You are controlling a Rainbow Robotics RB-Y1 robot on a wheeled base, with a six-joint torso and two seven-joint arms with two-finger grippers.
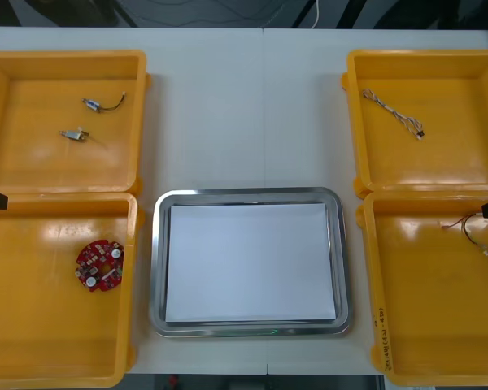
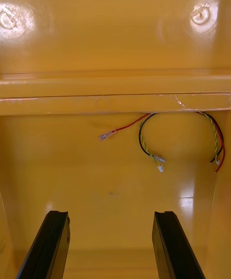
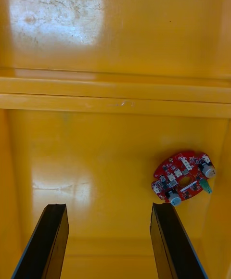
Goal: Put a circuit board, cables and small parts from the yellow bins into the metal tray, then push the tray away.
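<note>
— Closest to us, the left gripper hangs over the near left bin, fingers spread wide with nothing between them.
— Same for the right gripper over the near right bin: wide apart and empty.
— On the table we see the metal tray between the bins, white inside.
— The round red circuit board lies flat in that left bin, beyond the fingertips.
— We've got the red and yellow cable curled by the right bin's far wall, and a twisted cable in the far right bin.
— Two small metal parts sit apart in the far left bin.
</note>
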